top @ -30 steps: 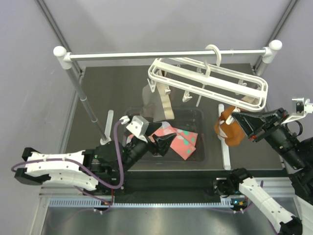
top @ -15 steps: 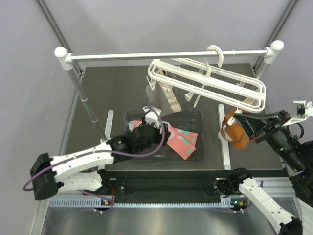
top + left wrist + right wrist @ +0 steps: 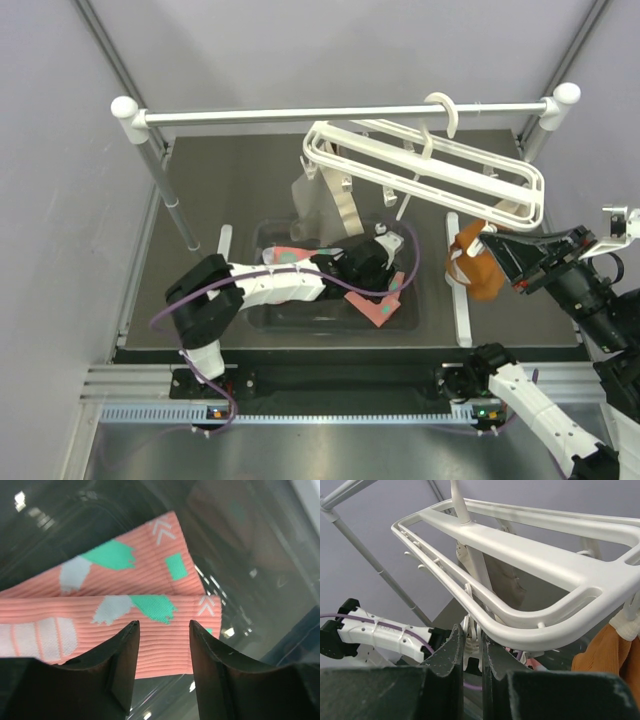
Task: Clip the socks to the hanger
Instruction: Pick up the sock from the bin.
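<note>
The socks [image 3: 125, 595] lie flat in a clear bin [image 3: 262, 232] in the middle of the desk [image 3: 230, 180], one partly over the other, and the left gripper [image 3: 162, 625] hangs just above them with its fingers spread. In the wrist view the pink ribbed cloth fills the gap between the two tips, but I cannot tell if they touch it. The right gripper [image 3: 471, 632] is up under the near rail of the hanger [image 3: 530, 555], its fingers pressed almost together on a small white clip [image 3: 471, 650] that hangs there. An orange cloth [image 3: 478, 272] hangs just beside it. Half a second ago the left arm was over the left part of the bin; now it has stretched across to the right end, over the socks. The right arm and the orange cloth have stayed where they were. The desk is dark, with pale lilac-grey walls [image 3: 60, 200] around. A metal rail [image 3: 300, 115] with white ball ends carries the hanger by its hook, and a beige cloth [image 3: 322, 205] hangs from the hanger's far-left end.
</note>
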Tool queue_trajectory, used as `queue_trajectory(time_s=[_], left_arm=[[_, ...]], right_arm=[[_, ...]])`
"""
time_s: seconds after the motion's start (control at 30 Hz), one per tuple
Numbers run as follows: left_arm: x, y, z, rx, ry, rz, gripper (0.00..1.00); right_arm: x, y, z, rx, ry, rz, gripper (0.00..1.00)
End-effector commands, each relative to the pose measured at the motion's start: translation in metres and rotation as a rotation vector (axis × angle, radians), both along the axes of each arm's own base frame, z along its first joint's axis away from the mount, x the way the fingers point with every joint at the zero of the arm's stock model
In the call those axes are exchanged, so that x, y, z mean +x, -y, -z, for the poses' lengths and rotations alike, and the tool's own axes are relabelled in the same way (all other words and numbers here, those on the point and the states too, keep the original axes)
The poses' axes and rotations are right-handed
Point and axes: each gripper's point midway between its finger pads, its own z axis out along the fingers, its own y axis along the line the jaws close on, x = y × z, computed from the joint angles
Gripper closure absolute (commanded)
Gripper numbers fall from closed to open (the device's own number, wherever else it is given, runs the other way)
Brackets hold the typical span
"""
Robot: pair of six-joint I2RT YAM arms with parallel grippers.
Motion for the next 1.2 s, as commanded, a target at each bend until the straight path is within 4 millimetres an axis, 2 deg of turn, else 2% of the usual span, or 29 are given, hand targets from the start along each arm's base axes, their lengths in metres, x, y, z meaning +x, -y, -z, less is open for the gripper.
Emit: queue_trajectory(time_s=[0.0,0.17,0.2,0.33,0.47,0.57,0.73,0.9,0.93,1.0,1.03,1.07,1.1,1.17], left_arm=[[-0.006,0.006,0.002,0.014,-0.027,0.060,0.51],[-0.011,0.017,-0.003,-0.004,-0.028,0.150,0.60],[-0.011,0.019,-0.004,-0.002,-0.039,0.146,0.64],[-0.012,0.030,-0.004,-0.023,-0.109,0.101,0.64],[-0.012,0.033,0.003,-0.005,-0.166,0.039,0.63],[-0.015,0.035,-0.001,-0.007,-0.150,0.081,0.59],[-0.018,0.024,-0.017,0.052,0.000,0.286,0.53],[-0.018,0.004,-0.009,0.195,0.075,0.527,0.52],[-0.028,-0.001,-0.004,0.210,0.036,0.590,0.52],[-0.030,-0.003,-0.005,0.239,0.052,0.683,0.50],[-0.035,-0.012,0.004,0.287,0.013,0.713,0.49],[-0.035,-0.015,0.006,0.311,0.008,0.733,0.49],[-0.029,-0.008,-0.002,0.312,0.044,0.757,0.49],[-0.026,-0.009,0.004,0.350,0.034,0.779,0.48]], right_arm=[[-0.005,0.003,0.003,-0.007,-0.018,0.007,1.00],[-0.002,0.000,0.005,-0.005,-0.027,-0.001,1.00],[-0.002,0.000,0.005,-0.005,-0.025,-0.004,1.00],[0.002,-0.002,0.010,-0.010,-0.042,-0.006,1.00],[0.001,-0.004,0.010,-0.003,-0.043,-0.015,1.00],[0.001,-0.004,0.008,-0.011,-0.042,-0.018,1.00],[-0.001,-0.003,0.007,-0.017,-0.037,-0.016,1.00],[-0.003,-0.004,0.008,-0.018,-0.039,-0.030,1.00],[-0.003,-0.004,0.009,-0.020,-0.040,-0.027,1.00],[-0.006,-0.003,0.007,-0.018,-0.035,-0.028,1.00],[-0.007,-0.002,0.007,-0.018,-0.036,-0.025,1.00],[-0.007,-0.002,0.006,-0.017,-0.034,-0.025,1.00],[-0.008,-0.001,0.006,-0.018,-0.032,-0.023,1.00],[-0.007,-0.001,0.007,-0.022,-0.036,-0.021,1.00]])
